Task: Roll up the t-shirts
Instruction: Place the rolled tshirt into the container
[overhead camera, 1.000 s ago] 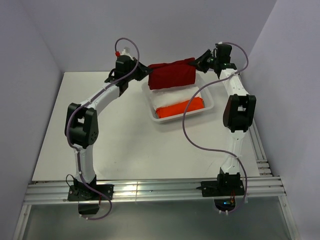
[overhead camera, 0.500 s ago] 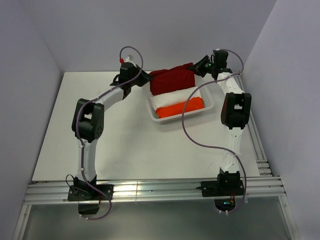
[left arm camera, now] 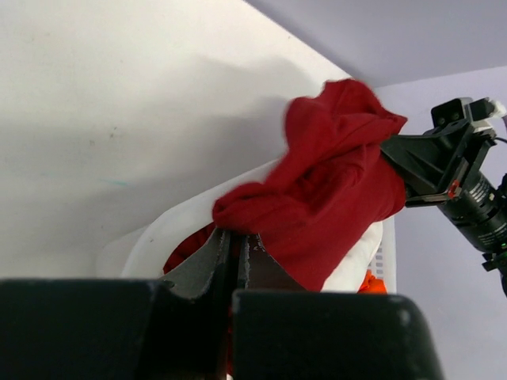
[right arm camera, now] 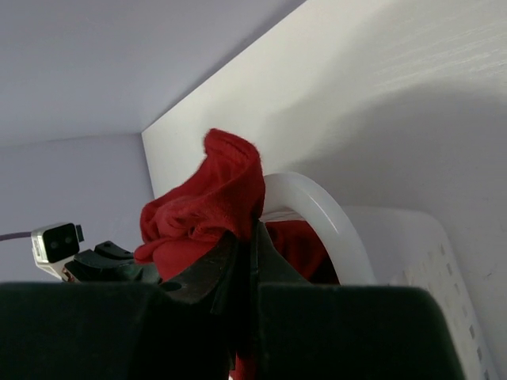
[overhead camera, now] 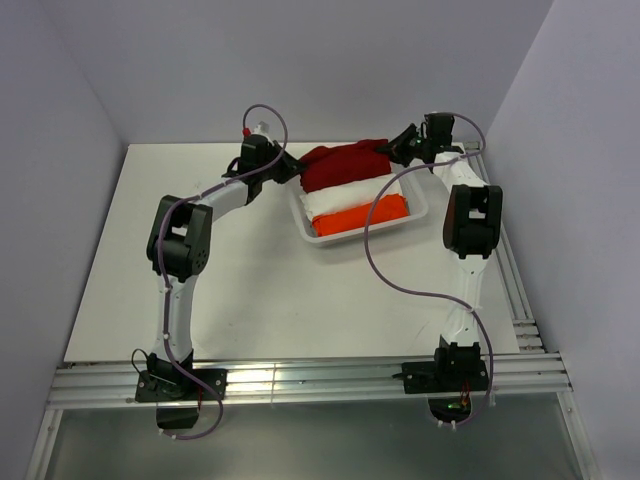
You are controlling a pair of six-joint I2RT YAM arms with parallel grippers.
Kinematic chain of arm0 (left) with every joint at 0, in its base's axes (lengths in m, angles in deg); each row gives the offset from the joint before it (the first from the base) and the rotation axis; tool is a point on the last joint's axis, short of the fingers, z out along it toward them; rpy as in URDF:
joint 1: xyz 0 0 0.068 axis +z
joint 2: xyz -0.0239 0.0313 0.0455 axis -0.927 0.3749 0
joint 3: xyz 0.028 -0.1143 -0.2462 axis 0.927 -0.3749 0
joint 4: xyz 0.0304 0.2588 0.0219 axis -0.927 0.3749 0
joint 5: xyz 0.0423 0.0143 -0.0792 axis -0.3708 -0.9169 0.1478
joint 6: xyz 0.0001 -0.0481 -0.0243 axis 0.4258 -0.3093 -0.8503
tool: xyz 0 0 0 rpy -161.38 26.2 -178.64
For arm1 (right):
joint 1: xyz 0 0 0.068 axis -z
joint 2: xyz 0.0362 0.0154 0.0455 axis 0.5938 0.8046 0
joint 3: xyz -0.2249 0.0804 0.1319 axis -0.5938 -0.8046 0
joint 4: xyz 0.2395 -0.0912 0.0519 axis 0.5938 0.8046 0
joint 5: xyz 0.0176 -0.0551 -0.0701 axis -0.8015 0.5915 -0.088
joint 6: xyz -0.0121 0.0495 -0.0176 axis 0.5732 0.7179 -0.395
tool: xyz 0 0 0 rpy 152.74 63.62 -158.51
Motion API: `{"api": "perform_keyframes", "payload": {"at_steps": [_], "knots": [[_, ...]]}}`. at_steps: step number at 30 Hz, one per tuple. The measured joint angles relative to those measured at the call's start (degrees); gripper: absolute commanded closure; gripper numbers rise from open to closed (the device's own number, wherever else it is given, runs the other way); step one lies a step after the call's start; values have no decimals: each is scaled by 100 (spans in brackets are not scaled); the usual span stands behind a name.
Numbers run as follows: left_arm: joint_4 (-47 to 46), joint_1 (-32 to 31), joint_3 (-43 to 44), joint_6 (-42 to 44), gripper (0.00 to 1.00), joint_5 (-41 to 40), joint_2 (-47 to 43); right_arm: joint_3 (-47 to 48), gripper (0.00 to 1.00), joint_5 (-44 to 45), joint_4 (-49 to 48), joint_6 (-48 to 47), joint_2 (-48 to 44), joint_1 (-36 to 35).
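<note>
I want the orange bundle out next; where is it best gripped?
Probably pinch the orange bundle across its middle from straight above: it lies long and low between the white bundle and the tray's near wall, so sideways approaches look blocked.

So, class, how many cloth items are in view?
3: dark red cloth t-shirt held over the white plastic basket; white cloth bundle and orange cloth bundle inside it. Others may hide.

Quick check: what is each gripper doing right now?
Left gripper: shut on the red t-shirt.
Right gripper: shut on the same red t-shirt.
</note>
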Motion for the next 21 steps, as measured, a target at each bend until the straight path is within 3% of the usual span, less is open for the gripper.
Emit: {"api": "perform_keyframes", "payload": {"at_steps": [21], "knots": [[33, -2, -173, -151, 100, 258, -15, 321, 100, 485, 1349, -549, -17, -20]]}}
